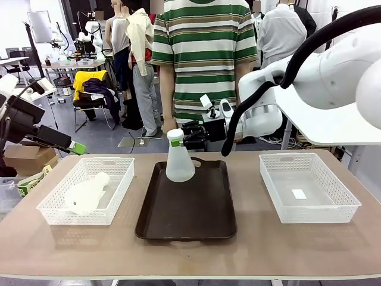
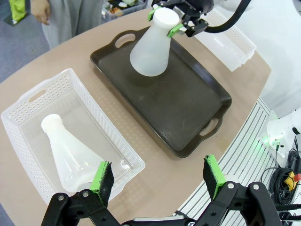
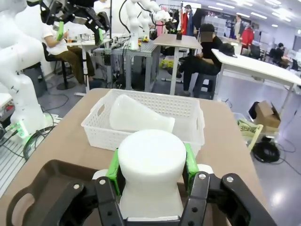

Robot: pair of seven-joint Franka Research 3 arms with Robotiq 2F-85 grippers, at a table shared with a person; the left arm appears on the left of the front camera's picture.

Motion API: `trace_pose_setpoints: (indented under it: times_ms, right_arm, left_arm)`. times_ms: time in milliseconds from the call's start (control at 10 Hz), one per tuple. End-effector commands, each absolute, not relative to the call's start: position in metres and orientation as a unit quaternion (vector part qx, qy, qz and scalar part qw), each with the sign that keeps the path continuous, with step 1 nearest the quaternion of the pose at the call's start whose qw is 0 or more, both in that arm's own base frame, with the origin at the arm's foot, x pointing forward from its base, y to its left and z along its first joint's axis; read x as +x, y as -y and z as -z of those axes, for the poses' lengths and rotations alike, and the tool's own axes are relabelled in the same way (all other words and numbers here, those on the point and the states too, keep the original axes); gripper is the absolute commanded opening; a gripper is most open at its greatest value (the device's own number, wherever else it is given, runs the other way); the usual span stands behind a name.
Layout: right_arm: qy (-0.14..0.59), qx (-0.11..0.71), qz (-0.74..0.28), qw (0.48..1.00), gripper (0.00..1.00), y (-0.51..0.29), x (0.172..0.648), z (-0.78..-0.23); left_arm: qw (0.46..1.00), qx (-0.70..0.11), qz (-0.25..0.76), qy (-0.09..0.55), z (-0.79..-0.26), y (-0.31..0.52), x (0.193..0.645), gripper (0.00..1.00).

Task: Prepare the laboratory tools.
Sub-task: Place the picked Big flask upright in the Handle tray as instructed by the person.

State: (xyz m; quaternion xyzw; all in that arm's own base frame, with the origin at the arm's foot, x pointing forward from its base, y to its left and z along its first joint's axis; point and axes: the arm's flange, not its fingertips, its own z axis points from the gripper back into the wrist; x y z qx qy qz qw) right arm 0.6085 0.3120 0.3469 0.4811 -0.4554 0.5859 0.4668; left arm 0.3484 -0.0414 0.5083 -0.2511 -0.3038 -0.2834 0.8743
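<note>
One frosted-white conical flask (image 1: 179, 162) is held upright just above the far end of the dark brown tray (image 1: 190, 214). My right gripper (image 1: 178, 140) is shut on its white top (image 3: 151, 162), green pads (image 3: 114, 167) pressed on both sides. The second flask (image 1: 85, 194) lies on its side in the left white mesh basket (image 1: 53, 208). My left gripper (image 2: 157, 178) hangs open high above that basket's near corner, holding nothing; it also shows at the left edge as left gripper (image 1: 71, 146). From there I look down on the lying flask (image 2: 70, 157) and the held flask (image 2: 151, 47).
An empty white mesh basket (image 1: 333, 211) with a small label on its floor sits on the right. A person in a striped shirt (image 1: 202, 53) stands at the table's far side behind the tray. The table's front edge (image 1: 190, 268) is bare wood.
</note>
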Motion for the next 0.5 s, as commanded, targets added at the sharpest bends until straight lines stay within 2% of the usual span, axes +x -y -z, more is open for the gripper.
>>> trace_pose_setpoints:
  times_ms: [0,100,400]
  right_arm:
    - [0.465,0.495,-0.57,0.462,0.0,-0.32,0.62,-0.338]
    - [0.47,0.501,-0.571,0.449,0.0,-0.317,0.625,-0.329]
    - [0.465,0.507,-0.55,0.473,0.0,-0.309,0.63,-0.31]
  left_arm:
    - [0.871,-0.26,0.284,0.304,-0.507,0.04,0.349,1.0]
    - [0.871,-0.26,0.284,0.304,-0.507,0.04,0.349,1.0]
    - [0.871,-0.26,0.284,0.304,-0.507,0.04,0.349,1.0]
